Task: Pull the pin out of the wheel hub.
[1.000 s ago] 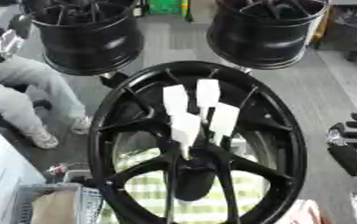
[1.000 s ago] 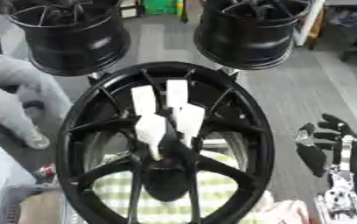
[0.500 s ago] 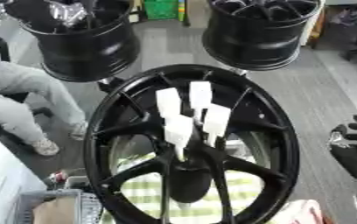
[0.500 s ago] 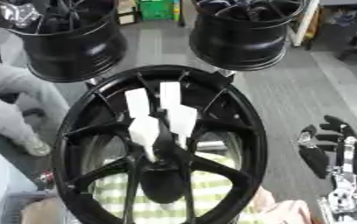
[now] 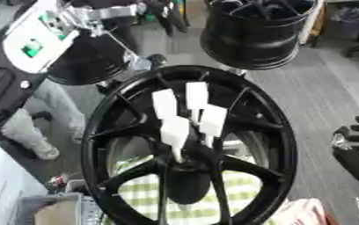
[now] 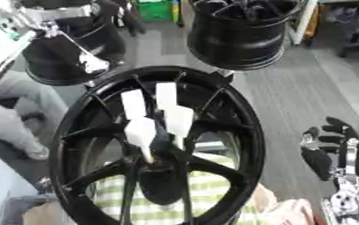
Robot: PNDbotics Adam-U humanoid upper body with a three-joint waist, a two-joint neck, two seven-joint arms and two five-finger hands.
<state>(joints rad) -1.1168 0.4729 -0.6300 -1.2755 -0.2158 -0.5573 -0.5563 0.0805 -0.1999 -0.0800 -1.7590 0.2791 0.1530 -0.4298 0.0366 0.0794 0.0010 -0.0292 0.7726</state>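
The black wheel hub (image 5: pixel 190 145) fills the middle of both views, standing face-on with thin spokes running to a dark centre; its lower rim is cut off at the bottom edge. Behind its spokes a green-and-white checked cloth (image 5: pixel 236 193) shows in pieces. Two more black wheels stand behind it on the grey floor, one at upper left (image 6: pixel 63 52) partly covered by the left arm, one at upper right (image 6: pixel 240 33) cut by the top edge.

The left arm (image 5: pixel 28 48), black with a white panel, comes in from the upper left corner; the left robot hand can be made out at its end. The right robot hand (image 6: pixel 333 149) rests at the right edge, black fingers up and relaxed, holding nothing.

Four flat white pins (image 5: pixel 184 118) stick out of the hub's centre, fanned upward and blurred; how each seats in the hub is hard to tell.
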